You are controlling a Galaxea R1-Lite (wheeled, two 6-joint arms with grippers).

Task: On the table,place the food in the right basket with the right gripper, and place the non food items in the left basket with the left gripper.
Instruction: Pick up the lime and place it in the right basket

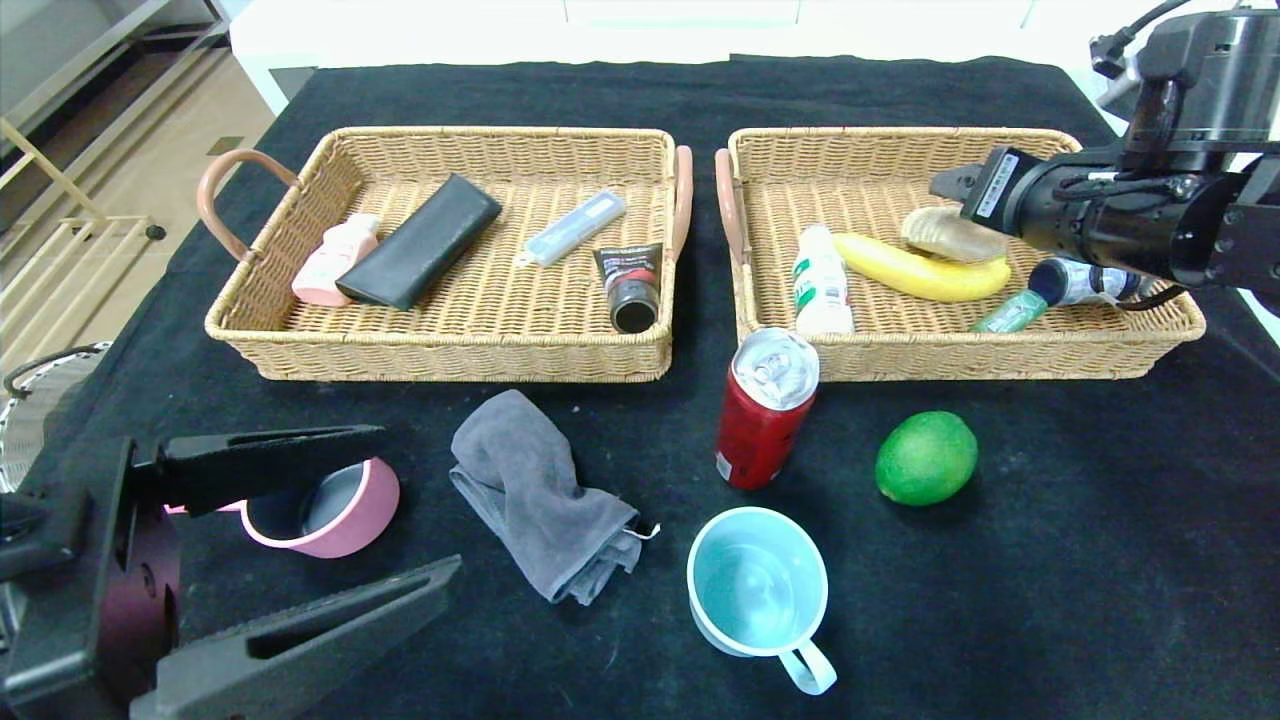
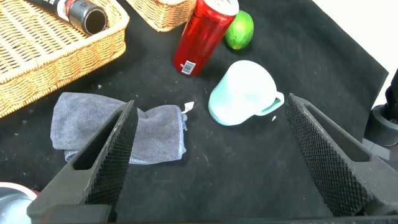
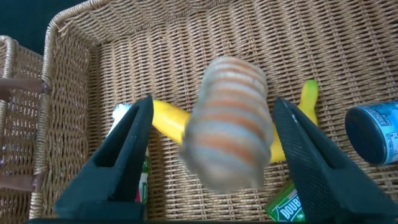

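Note:
My right gripper (image 1: 948, 184) hangs over the right basket (image 1: 960, 357), its fingers spread wide. The ridged tan-and-orange bread loaf (image 3: 227, 124) shows blurred between them, touching neither finger. In the head view the loaf (image 1: 950, 235) lies against the banana. A red can (image 1: 765, 410) stands on the black table (image 1: 1100, 560) in front of that basket, with a green lime (image 1: 926, 457) to its right. My left gripper (image 1: 415, 505) is open and empty, low at the near left. The left basket (image 1: 450, 362) sits at the back left.
The right basket holds a banana (image 1: 920, 270), a white bottle (image 1: 822, 282), a blue can (image 1: 1075, 282) and a green packet (image 1: 1010, 315). A grey cloth (image 1: 540, 495), a pale blue mug (image 1: 757, 582) and a pink cup (image 1: 330, 512) lie on the table. The left basket holds a black case (image 1: 420, 255).

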